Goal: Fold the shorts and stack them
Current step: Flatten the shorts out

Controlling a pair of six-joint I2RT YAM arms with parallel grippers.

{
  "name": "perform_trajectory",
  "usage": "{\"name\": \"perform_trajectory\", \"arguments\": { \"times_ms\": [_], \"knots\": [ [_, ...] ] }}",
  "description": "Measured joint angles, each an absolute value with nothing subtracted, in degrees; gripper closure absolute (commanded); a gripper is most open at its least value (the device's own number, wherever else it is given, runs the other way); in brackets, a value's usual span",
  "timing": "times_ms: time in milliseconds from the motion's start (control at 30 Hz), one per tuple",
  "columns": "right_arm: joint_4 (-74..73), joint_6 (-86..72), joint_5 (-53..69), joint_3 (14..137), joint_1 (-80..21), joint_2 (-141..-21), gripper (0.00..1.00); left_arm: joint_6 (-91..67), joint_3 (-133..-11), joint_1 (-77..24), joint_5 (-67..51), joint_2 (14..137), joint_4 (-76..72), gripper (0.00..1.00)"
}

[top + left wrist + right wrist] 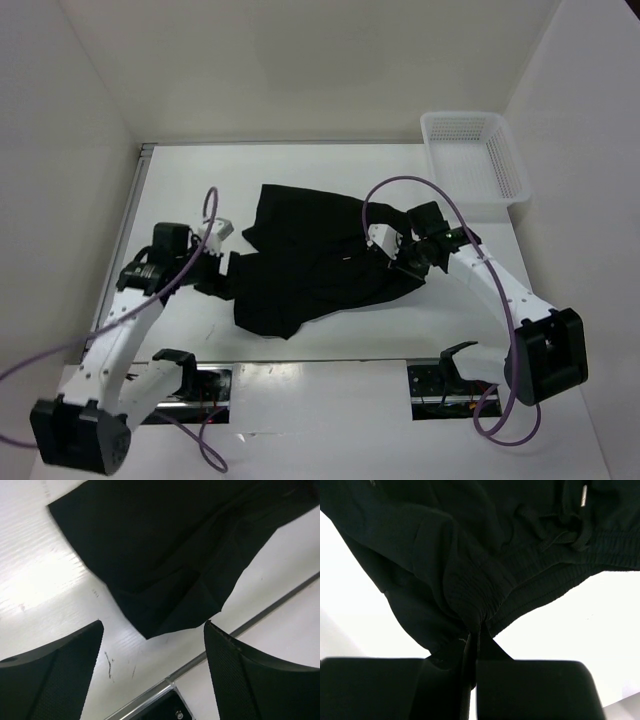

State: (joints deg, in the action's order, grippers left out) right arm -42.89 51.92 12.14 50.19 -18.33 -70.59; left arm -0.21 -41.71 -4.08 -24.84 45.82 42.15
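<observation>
While the right hand [472,652] pinches a bunched fold of the black shorts [310,262] at the elastic waistband [555,567], with its two fingers pressed together on the cloth, the left hand [153,630] stands wide with nothing caught between its dark fingers [55,675]. The shorts lie on the white worktop [200,180] roughly midway between the two arms, spread unevenly rather than flat. One part reaches toward the far side and a rumpled lower edge points toward the near left. From the right wrist, the gathered waistband rises in ribbed folds straight out of the closed grip, and a drawstring with a pale tip [583,495] lies across the fabric above it. From the left wrist, a pointed corner of the shorts rests on the worktop just beyond the gap between the fingers and touches neither of them. A few faint dark scuffs [109,662] mark the bare surface beside it. In the overhead view the left hand sits at the left edge of the garment and the right hand at its right edge, so that the cloth stretches between them. A white mesh basket [478,160] stands at the far right corner, well apart from the shorts. A purple cable [400,182] loops over the right arm above the fabric.
</observation>
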Motion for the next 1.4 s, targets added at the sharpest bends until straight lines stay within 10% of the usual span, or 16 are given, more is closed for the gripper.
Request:
{"name": "perform_trajectory", "arguments": {
  "times_ms": [500,933,1167,1300,1400],
  "knots": [
    [-41.08,53.91,9.98,45.87,-18.33,-70.46,1.0,-0.21,-44.49,-32.56,-9.15,73.38,27.68,0.0],
    [-38.74,53.89,9.23,43.29,-18.33,-70.0,1.0,-0.16,-39.66,-35.22,-7.05,77.82,20.84,0.53],
    [-37.93,53.93,8.32,41.21,-18.33,-69.01,1.0,-0.1,-39.81,-35.66,-12.73,78.26,24.47,0.16],
    [-37.67,54.15,7.79,41.06,-18.33,-68.88,1.0,-0.23,-42.19,-36.34,-14.92,79.85,26.35,0.14],
    [-37.19,54.41,7.64,40.69,-18.33,-68.64,1.0,-0.34,-43.31,-38.22,-14.83,80.84,25.28,0.31]
  ]
}}
